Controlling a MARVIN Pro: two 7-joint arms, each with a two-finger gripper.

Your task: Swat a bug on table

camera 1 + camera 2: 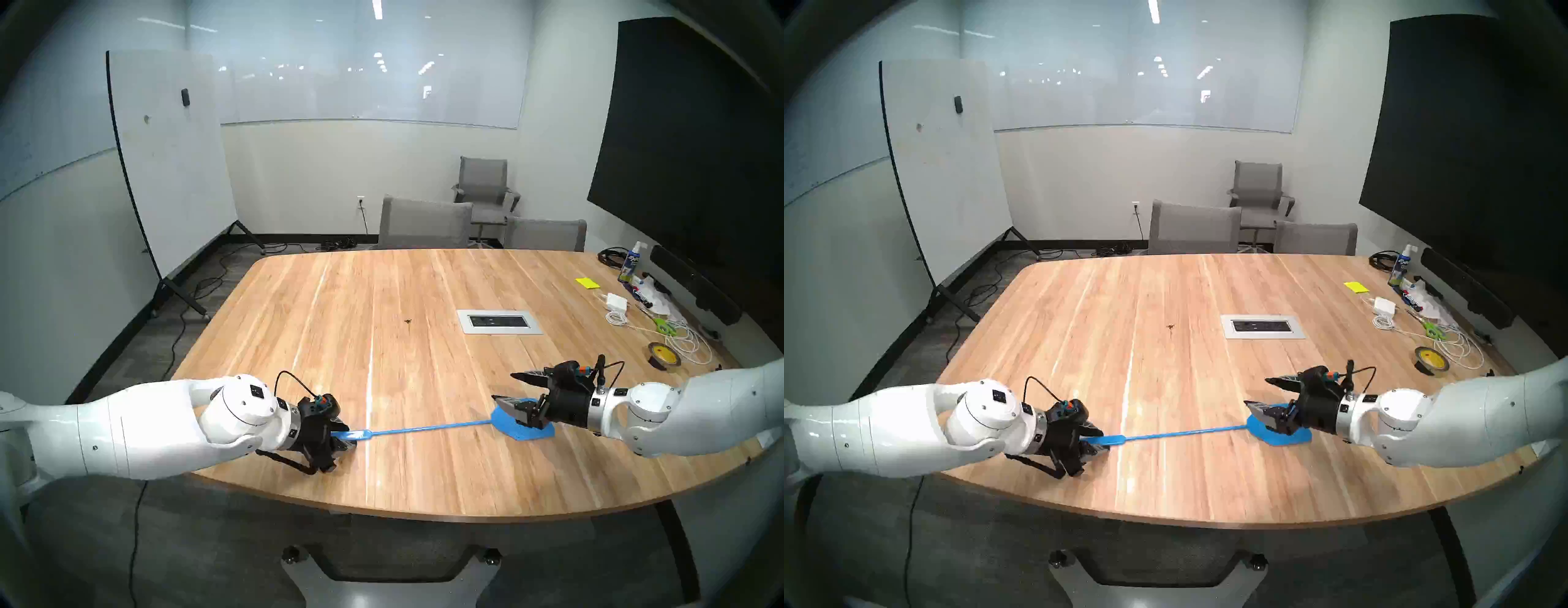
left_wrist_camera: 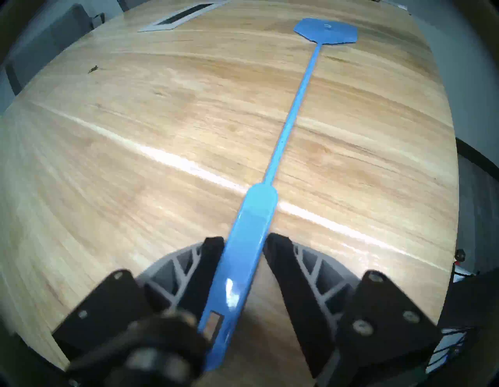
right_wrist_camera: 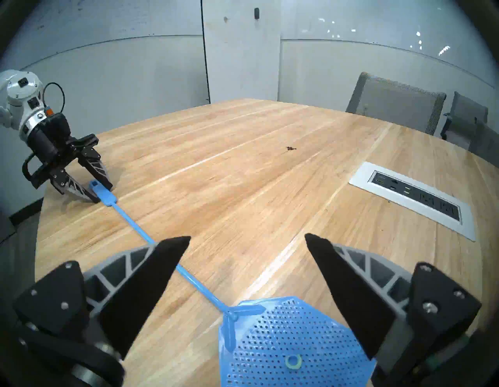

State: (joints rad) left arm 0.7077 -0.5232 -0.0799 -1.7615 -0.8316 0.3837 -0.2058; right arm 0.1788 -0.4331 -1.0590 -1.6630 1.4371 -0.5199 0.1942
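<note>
Left gripper [image 2: 244, 243] is clamped, seemingly, on the blue swatter's handle [image 2: 243, 259]; its shaft runs rightward under the wide-open, empty right gripper [image 3: 247, 237]. The bug [image 1: 408, 321] sits mid-table [image 1: 297, 339].

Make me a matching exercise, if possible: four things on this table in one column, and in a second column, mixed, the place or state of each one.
Things:
1. bug
2. swatter handle
3. swatter head
4. outlet panel

Places or states:
A. silver, set into the table
B. between the fingers of the left end effector
C. flat on the wood, below the open right end effector
D. alone on bare wood, mid-table, left of the panel in the head view

Pairs: 1-D, 2-B, 3-C, 4-A
</note>
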